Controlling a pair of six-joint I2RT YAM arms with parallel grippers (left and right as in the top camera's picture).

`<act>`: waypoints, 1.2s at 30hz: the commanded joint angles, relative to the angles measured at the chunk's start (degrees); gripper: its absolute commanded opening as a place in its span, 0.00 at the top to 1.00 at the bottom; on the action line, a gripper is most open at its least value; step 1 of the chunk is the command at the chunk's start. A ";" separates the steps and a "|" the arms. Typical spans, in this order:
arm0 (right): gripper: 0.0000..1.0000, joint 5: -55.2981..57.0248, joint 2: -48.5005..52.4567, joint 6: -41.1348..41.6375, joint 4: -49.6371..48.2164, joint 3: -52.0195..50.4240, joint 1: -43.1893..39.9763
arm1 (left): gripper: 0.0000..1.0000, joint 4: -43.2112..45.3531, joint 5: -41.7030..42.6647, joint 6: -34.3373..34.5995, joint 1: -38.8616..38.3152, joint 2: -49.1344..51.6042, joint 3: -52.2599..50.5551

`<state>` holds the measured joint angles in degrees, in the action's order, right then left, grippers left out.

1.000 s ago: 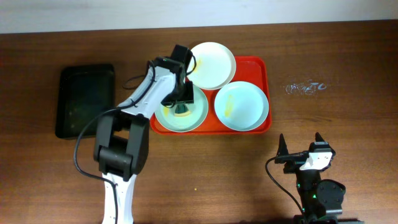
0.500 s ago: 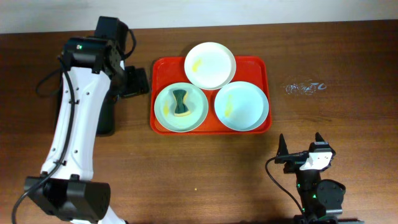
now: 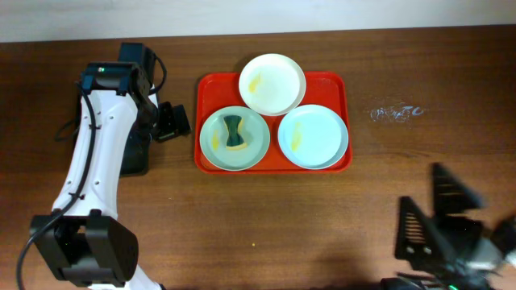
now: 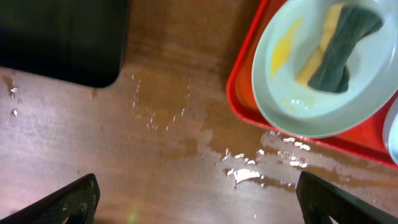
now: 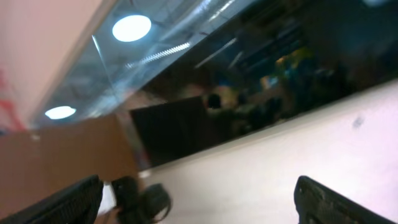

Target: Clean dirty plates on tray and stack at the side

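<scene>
The red tray (image 3: 343,97) holds three plates. The white-cream plate (image 3: 272,84) at the back has a yellow smear. The left pale blue-green plate (image 3: 254,145) carries a dark green and yellow sponge (image 3: 234,133). The right pale blue-green plate (image 3: 313,137) has a yellow streak. My left gripper (image 3: 179,121) is open and empty over the table, left of the tray. Its wrist view shows the sponge (image 4: 339,46) on the plate (image 4: 311,106) and the tray rim (image 4: 245,106). My right gripper (image 3: 421,189) is open, raised high at the front right.
A black tray (image 3: 135,157) lies at the left, partly under my left arm, and also shows in the left wrist view (image 4: 62,37). Water is spilled on the table by the red tray (image 4: 249,175). More droplets sit at the back right (image 3: 395,113). The right wrist view is blurred.
My left gripper left the sponge on the left plate and swung off the tray to the left. My right arm has risen toward the overhead camera and shifted right.
</scene>
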<state>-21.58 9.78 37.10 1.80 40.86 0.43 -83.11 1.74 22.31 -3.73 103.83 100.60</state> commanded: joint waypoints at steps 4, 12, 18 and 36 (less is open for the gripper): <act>0.01 -0.61 42.84 -18.84 63.54 47.36 0.33 | 0.01 1.33 0.42 0.52 0.15 0.09 -0.07; 0.29 2.19 82.64 -23.12 55.06 48.50 16.26 | 0.01 1.18 0.44 0.52 0.13 0.09 -0.17; 0.24 4.22 103.97 -23.19 34.82 48.50 20.94 | 0.01 1.49 0.42 0.52 0.13 0.09 -0.17; 0.50 5.79 114.18 -29.40 28.00 47.69 25.03 | 0.00 4.07 0.44 0.52 0.09 0.09 -0.39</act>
<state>-16.49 122.72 8.75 30.04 88.62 24.82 -79.18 1.76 22.28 -3.73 103.85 100.33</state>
